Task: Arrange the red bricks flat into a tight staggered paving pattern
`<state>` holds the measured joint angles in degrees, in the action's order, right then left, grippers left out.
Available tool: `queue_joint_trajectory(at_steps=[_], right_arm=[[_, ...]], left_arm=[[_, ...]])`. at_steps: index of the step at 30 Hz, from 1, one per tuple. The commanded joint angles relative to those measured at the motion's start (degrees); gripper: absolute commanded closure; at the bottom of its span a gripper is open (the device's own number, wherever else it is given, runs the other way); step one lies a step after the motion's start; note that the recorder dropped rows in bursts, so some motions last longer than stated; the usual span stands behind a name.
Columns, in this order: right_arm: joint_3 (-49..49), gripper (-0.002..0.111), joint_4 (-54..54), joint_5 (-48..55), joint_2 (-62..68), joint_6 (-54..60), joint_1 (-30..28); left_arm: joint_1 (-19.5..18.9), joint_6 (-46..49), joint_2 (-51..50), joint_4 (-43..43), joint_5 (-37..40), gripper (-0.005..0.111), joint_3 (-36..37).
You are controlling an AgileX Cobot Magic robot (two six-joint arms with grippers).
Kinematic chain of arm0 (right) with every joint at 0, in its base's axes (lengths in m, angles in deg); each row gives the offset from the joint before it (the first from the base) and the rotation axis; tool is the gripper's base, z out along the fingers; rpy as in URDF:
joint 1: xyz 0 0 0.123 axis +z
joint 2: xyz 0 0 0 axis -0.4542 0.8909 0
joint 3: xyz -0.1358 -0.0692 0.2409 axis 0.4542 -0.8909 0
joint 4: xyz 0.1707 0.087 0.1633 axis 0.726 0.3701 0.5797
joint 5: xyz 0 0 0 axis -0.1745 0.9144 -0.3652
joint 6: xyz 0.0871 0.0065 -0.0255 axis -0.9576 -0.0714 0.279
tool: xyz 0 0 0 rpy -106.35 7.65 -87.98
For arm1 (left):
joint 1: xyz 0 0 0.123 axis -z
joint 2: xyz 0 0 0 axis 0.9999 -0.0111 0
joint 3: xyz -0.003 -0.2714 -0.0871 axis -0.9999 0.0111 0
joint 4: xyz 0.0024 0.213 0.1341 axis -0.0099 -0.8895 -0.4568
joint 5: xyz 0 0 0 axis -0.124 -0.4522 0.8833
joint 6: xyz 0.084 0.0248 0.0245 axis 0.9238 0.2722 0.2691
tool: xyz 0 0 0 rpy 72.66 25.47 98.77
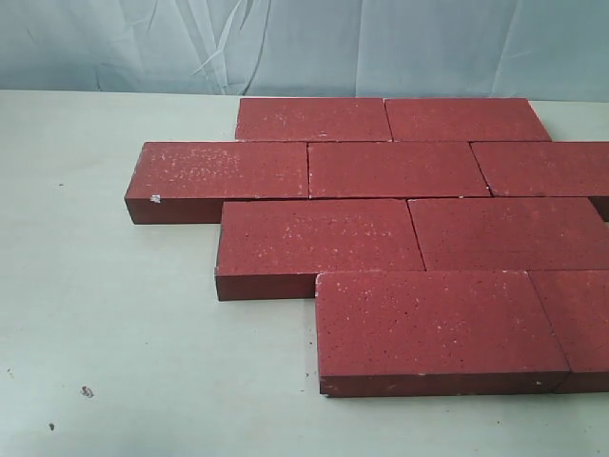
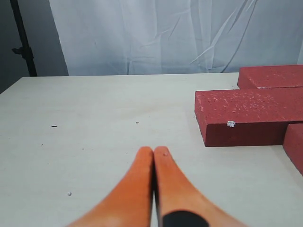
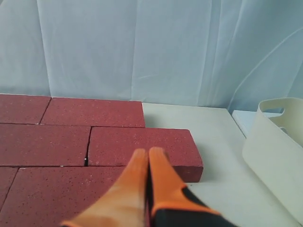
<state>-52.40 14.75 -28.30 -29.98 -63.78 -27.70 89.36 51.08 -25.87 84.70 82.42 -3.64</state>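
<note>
1. The left fingers (image 2: pixel 142 163) are pressed together and hold nothing. They hang well above the bare desk (image 2: pixel 94 118), apart from the leftmost brick (image 2: pixel 246 116), which has a small white chip on its near corner.
2. The right fingers (image 3: pixel 135 165) are together and empty too. They hang above the laid bricks, well clear of the surface.
3. The red bricks (image 1: pixel 397 169) lie flat on the desk in four rows, from far to near. Each row is shifted sideways against the next, so the short joints do not line up. The long sides touch, and only thin dark lines show between them.
4. I judge that closed fingers are better for pushing a heavy brick than for gripping it. The pattern looks nearly complete, but one short joint (image 3: pixel 87 153) below the right fingers seems a little wider and may need a push.
5. A white basket (image 3: pixel 277 151) stands on the desk near the end of the pattern and does not touch it.
</note>
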Motion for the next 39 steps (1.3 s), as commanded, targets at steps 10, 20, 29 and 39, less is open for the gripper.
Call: queue_joint_trajectory(at_steps=[10, 20, 29, 39], right_arm=[[-7.22, 0.109, 5.16, -8.45, -2.93, 3.34, -0.32], [-23.19, 0.109, 9.69, -15.87, -15.31, 3.18, -0.32], [-27.93, 0.109, 10.36, -11.05, -19.92, 2.97, -0.32], [-27.93, 0.109, 10.36, -10.25, -19.92, 2.97, -0.32]], left_arm=[[-0.16, -0.47, 0.29, -0.13, -0.33, 0.107, 0.25], [-0.16, -0.47, 0.29, -1.17, -0.33, 0.107, 0.25], [-0.16, -0.47, 0.29, -1.17, -0.33, 0.107, 0.25], [-0.16, -0.47, 0.29, -1.17, -0.33, 0.107, 0.25]])
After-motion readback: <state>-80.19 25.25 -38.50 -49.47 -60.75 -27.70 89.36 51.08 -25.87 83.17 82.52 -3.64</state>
